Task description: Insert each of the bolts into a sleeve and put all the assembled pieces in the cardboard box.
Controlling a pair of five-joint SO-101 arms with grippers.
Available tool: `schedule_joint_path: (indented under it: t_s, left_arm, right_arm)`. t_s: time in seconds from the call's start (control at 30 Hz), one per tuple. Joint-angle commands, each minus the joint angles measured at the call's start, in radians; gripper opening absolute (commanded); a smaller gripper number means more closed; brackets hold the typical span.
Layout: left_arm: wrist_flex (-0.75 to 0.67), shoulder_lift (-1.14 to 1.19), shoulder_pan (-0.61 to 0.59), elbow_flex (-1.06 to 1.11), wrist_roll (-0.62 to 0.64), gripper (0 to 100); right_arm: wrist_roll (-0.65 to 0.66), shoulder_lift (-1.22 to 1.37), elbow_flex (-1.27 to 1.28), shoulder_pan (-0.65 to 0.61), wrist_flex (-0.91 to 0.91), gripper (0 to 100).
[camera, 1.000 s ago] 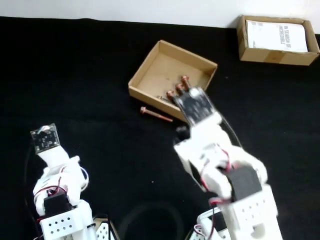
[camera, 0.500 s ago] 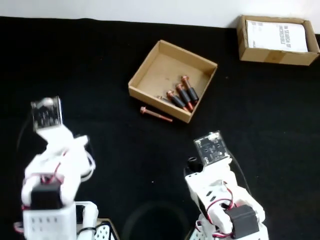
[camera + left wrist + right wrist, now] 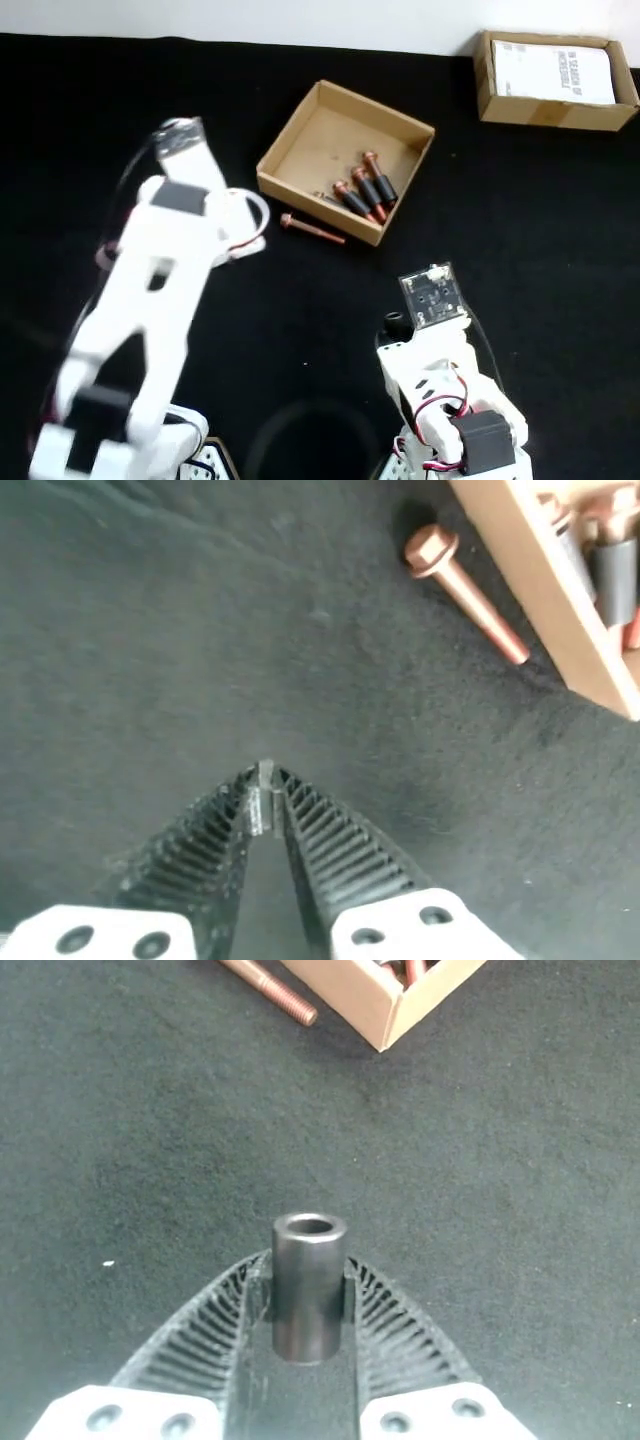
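Right wrist view: right claw [image 3: 308, 1265] pinching upright sleeve [image 3: 308, 1295]; left claw [image 3: 262, 785] pressed together; bolt [image 3: 465, 595] beside cardboard box [image 3: 320, 140].

Black, felt-looking tabletop [image 3: 520, 260] here. Sitting straight on it: the open cardboard box [image 3: 290, 127], turned at an angle near the middle, and one loose copper-colored bolt [image 3: 312, 228] lying flat just beside the box's near wall. There's also a smaller box [image 3: 530, 112] in the far right corner.

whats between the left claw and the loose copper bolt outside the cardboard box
Only bare black cloth, seen in the left wrist view between the left claw and the loose copper bolt.
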Motion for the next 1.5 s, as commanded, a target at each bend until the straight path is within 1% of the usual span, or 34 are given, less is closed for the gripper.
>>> schedule_joint_path:
  t_s: [0.0,0.13,0.23,0.4,0.63,0.7,0.83,0.9,1.07,1.3,1.47]
  left_arm:
    - [0.054,0.177,0.054,-0.216,0.089,1]
    - [0.095,0.386,0.076,-0.386,0.144,1]
    - [0.087,0.544,0.074,-0.510,0.150,1]
    - [0.103,0.785,0.074,-0.785,0.146,1]
    - [0.236,1.038,0.084,-1.139,0.146,2]
    - [0.282,1.089,0.087,-1.234,0.149,7]
    - [0.351,1.165,0.087,-1.391,0.150,21]
    - [0.373,1.191,0.084,-1.443,0.150,24]
    - [0.382,1.210,0.079,-1.481,0.150,22]
    - [0.377,1.207,0.087,-1.491,0.150,21]
    - [0.377,1.213,0.084,-1.580,0.150,21]
  right_arm:
    - [0.000,-0.004,0.002,0.058,-0.015,0.6]
    - [0.002,-0.004,0.002,0.105,-0.015,0.6]
    - [0.002,-0.004,0.004,0.105,-0.015,0.6]
    - [0.003,-0.004,0.004,0.105,-0.019,0.6]
    - [0.003,-0.004,0.005,0.105,-0.021,0.6]
    - [0.003,-0.005,0.016,0.105,-0.021,0.6]
    - [0.003,-0.005,0.024,0.105,-0.022,0.6]
    - [0.003,-0.005,0.024,0.105,-0.022,0.6]
    - [0.003,-0.005,0.025,0.104,-0.022,0.6]
    - [0.003,-0.004,0.025,0.104,-0.022,0.6]
    - [0.003,-0.004,0.025,0.104,-0.022,0.6]
